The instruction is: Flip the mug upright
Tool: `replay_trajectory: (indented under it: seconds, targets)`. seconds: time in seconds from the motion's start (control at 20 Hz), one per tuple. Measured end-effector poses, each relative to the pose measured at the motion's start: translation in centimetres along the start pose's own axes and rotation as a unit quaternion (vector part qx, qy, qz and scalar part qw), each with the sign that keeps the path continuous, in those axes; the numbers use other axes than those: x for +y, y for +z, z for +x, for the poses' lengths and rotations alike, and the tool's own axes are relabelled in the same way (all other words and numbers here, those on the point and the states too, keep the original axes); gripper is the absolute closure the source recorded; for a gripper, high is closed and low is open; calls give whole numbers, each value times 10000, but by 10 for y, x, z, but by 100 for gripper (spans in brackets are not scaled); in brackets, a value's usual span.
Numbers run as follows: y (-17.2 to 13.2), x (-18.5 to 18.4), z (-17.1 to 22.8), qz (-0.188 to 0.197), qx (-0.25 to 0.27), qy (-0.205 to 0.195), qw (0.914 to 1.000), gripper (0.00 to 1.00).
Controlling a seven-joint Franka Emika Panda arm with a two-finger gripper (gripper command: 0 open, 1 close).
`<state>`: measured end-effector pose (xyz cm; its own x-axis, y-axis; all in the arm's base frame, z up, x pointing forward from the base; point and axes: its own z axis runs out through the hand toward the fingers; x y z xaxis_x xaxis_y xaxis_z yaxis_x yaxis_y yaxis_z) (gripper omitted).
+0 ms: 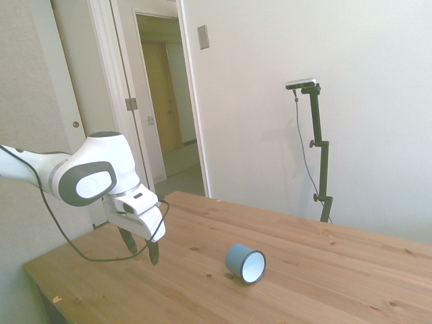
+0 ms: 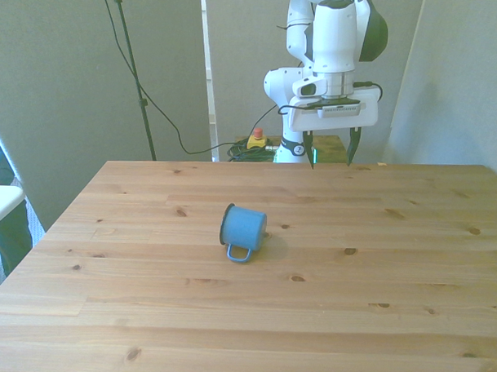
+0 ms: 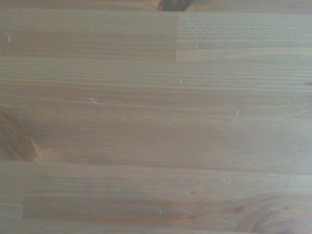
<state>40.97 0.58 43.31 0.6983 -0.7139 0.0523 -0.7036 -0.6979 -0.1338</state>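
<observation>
Bright, even daylight w/ soft shadows — side and front views sharp, wrist view slightly blurred — no glare.

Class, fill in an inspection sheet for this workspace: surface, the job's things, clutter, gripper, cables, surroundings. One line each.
Surface: wooden table, knotted planks, bare apart from the mug.
Job's things: mug lying on its side near the table's middle, handle toward the camera in the front view, white inside showing in the side view.
Clutter: nothing seen.
Gripper: gripper open, empty, above the table's far edge, well clear of the mug.
Cables: black cable looping under the arm; more cables on the wooden stand behind the table.
Surroundings: plain walls, open doorway.
</observation>
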Motion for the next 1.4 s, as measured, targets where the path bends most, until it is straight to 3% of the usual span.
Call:
replay_trajectory:
  seconds: [0.2, 0.45, 0.65, 0.85, 1.0, 1.4]
  targets:
    - [-7, 7, 14, 65, 42, 219, 9997, 0]
    - [-55, 43, 97, 488, 365, 742, 9954, 0]
    - [-69, 71, 156, 800, 452, 885, 9918, 0]
    - [-51, 122, 214, 1139, 298, 1092, 9870, 0]
    - [-51, 122, 225, 1370, 264, 1098, 9841, 0]
    - [-5, 158, 293, 1950, -377, 1215, 9725, 0]
